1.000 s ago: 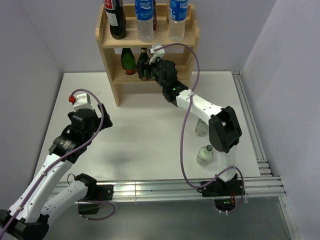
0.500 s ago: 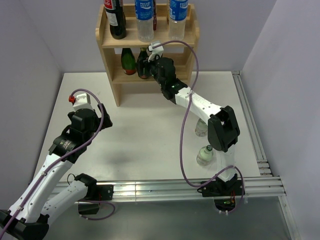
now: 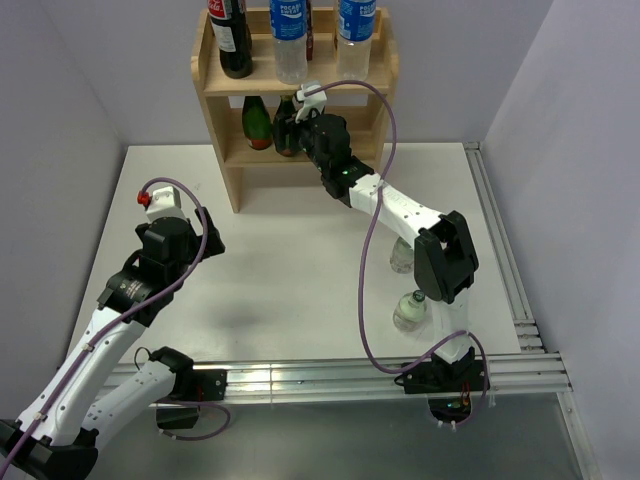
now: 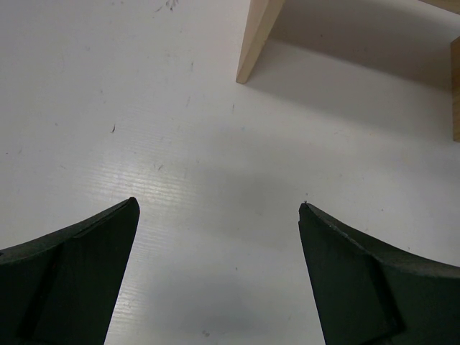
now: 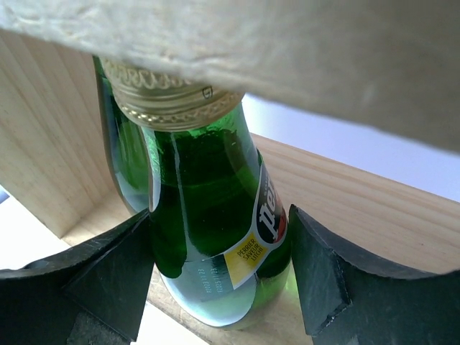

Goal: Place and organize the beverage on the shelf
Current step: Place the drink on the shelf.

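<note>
By the counter's [image 3: 280,270] near-right edge a clear bottle [image 3: 410,312] and a second clear bottle [image 3: 402,258] stand unshelved, the left pincer [image 4: 218,205] gapes empty, and at the far edge the right pincer [image 5: 219,215] clamps a green bottle [image 5: 201,165] on the shelf's [image 3: 228,170] middle tier, beneath three shelved bottles [image 3: 290,50].

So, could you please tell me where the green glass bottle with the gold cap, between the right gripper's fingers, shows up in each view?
Top external: the green glass bottle is upper centre, at the middle tier of the light wooden shelf, in the right gripper.
Left wrist: not in it; only the shelf's foot shows, at the top.
Right wrist: centre, between the dark fingers.
Shared landmark: the shelf.
</note>
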You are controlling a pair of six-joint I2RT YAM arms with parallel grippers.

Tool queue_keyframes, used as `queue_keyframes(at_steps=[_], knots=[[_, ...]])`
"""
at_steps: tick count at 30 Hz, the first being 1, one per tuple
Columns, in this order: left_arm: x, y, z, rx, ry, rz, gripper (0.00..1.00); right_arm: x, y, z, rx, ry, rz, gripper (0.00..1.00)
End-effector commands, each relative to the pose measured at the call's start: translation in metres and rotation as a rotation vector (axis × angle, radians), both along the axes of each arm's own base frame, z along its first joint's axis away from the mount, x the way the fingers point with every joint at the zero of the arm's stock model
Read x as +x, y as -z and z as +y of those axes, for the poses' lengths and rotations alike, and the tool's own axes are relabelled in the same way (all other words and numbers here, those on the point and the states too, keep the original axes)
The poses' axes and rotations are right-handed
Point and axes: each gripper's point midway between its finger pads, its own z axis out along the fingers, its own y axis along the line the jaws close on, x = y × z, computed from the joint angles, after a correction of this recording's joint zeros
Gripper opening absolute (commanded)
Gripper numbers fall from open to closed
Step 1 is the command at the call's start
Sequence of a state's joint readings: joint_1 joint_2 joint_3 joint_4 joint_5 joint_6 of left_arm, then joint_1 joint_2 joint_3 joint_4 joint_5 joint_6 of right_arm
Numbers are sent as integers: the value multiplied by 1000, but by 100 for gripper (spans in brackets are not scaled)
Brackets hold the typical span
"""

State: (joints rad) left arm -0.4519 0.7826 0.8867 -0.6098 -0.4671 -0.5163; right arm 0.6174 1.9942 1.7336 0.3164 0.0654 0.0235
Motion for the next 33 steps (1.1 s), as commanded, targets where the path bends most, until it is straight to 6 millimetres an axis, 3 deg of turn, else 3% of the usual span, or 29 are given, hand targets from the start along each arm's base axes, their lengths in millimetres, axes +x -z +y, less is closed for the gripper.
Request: queue_keyframes(at_steps=[1, 25, 33], knots=[[3, -6, -3, -11, 13, -26, 99, 11, 77, -8, -49, 38, 200, 30], [4, -4, -3, -10, 14, -18, 100, -4, 121, -21, -84, 63, 288, 39], [4, -4, -2, -11, 11, -21, 99, -4, 131, -23, -88, 79, 307, 52]])
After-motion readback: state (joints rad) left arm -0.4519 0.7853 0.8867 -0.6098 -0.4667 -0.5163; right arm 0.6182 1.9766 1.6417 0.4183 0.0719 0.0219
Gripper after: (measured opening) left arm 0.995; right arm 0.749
